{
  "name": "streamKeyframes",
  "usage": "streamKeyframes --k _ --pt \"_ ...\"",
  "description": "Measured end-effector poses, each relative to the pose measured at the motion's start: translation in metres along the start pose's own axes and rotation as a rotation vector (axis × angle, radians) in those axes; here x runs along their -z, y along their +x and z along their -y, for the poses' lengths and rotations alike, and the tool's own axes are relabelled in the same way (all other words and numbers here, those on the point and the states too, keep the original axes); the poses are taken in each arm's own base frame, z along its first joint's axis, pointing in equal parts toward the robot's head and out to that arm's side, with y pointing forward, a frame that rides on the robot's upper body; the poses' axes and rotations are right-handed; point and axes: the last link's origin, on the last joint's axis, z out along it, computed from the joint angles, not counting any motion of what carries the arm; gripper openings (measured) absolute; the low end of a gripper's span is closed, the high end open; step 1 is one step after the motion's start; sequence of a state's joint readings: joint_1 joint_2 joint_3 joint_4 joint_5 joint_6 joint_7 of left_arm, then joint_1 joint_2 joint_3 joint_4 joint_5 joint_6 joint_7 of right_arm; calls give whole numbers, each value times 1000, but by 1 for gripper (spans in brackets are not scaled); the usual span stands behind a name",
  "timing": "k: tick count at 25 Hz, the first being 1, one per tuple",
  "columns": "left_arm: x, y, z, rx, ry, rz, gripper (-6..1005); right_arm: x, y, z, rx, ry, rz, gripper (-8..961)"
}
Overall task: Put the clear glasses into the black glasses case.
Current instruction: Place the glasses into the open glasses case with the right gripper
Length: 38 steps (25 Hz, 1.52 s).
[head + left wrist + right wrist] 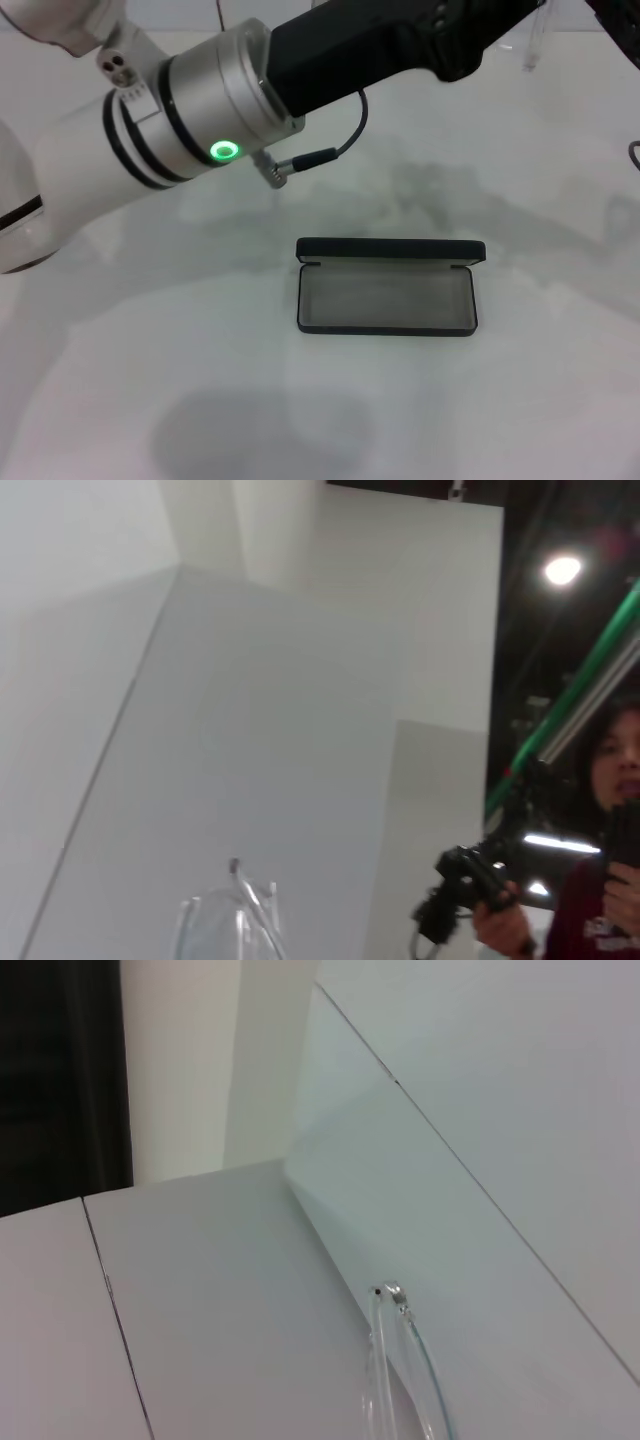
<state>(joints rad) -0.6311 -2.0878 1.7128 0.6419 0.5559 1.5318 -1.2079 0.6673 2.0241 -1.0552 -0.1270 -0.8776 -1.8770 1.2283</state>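
Gripper fingers unseen | clear glasses [235, 920] probably held | black glasses case [388, 297] open

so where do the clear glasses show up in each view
Head view: the clear glasses show only as a clear arm at the top edge, right of centre, beyond the open black glasses case.
Left wrist view: clear frame parts at the bottom edge, left of centre.
Right wrist view: a clear arm with its hinge end at the bottom edge, right of centre.
Shared landmark: the glasses themselves; the case shows in the head view only.
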Motion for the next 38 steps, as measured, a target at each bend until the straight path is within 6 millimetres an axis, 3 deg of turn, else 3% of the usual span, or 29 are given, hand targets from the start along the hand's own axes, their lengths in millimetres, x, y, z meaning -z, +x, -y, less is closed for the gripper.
streamKeyframes --k 6,8,9,10,14,18,21,27,33,38 --pt "47 4 -3 -21 37 73 89 7 -17 -11 121 -109 -126 49" --pt "88 16 -2 -32 117 115 90 16 -28 -20 190 -147 -166 49" --pt "99 20 -2 -36 139 126 90 21 -32 -24 215 -156 -182 49" --pt "128 30 -5 -40 188 159 91 26 -39 -30 251 -177 -214 49" --pt "177 49 -20 -41 255 224 92 27 -53 -50 295 -256 -403 49" --pt "196 54 -33 -50 273 295 94 6 -50 -69 323 -301 -696 49" --pt "202 53 -36 -40 299 334 95 -18 -37 -81 395 -270 -1014 50" --pt "219 49 -39 -27 374 373 98 -50 -12 -87 553 -145 -1411 49" --pt "227 47 -42 -29 416 361 99 -76 16 -88 607 -118 -1593 50" --pt "233 45 -43 -34 458 325 100 -85 45 -85 723 -51 -1658 51"
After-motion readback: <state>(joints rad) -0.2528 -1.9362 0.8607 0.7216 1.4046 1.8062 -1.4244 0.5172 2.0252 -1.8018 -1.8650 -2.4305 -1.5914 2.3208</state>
